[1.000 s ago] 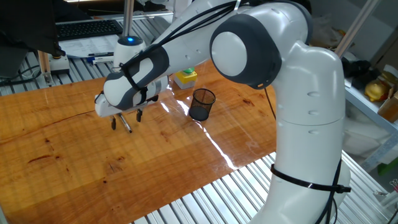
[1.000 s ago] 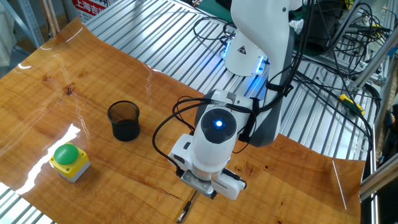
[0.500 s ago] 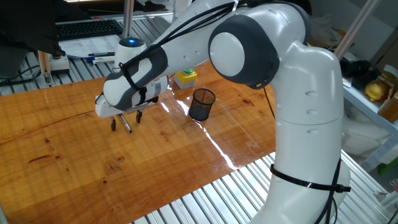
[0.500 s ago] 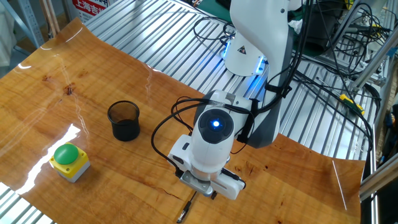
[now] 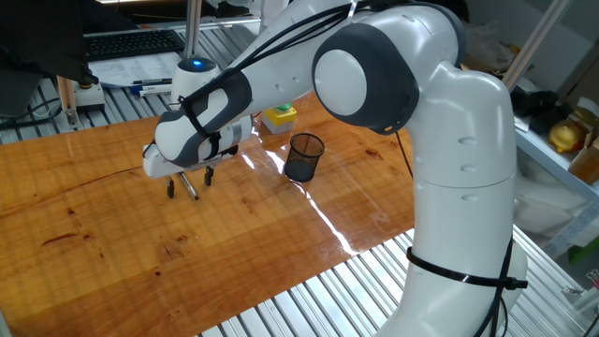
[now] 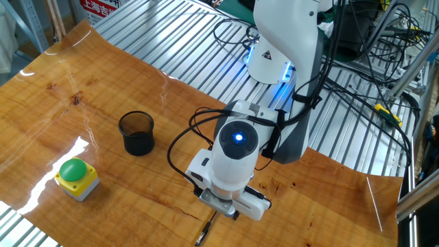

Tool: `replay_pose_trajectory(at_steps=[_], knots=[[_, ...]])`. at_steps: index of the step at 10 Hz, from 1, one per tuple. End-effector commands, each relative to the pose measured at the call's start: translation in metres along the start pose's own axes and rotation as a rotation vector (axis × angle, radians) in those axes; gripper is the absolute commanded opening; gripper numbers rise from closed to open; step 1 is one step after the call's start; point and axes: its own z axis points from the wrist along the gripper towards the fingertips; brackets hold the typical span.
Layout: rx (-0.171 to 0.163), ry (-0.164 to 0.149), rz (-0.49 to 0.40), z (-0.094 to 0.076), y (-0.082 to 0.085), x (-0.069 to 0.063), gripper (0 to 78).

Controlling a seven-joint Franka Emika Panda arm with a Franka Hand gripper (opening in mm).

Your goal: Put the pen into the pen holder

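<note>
While your tool hangs low over the bench, its two fingers stand apart with the pen lying between them, not yet squeezed. You can see the pen holder standing upright near the far edge, next to the yellow box.

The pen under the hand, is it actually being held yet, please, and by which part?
Not yet, by no part: the hand straddles the pen near its upper end, fingers apart, not closed on it.
</note>
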Motion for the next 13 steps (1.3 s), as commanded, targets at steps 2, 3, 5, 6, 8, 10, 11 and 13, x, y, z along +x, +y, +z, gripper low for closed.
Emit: replay_pose_trajectory(at_steps=[2,3,5,6,8,10,11,13], knots=[[0.005,-0.001,0.002,-0.0024,0.0001,-0.0010,1.6],[0.005,-0.001,0.002,-0.0024,0.0001,-0.0010,1.6],[0.005,-0.001,0.002,-0.0024,0.0001,-0.0010,1.6],[0.005,-0.001,0.002,-0.0024,0.0001,-0.0010,1.6],[0.005,-0.001,0.002,-0.0024,0.0001,-0.0010,1.6],[0.005,-0.001,0.002,-0.0024,0.0001,-0.0010,1.6],[0.005,-0.001,0.002,-0.0024,0.0001,-0.0010,1.6],[0.005,-0.001,0.002,-0.0024,0.0001,-0.0010,1.6]])
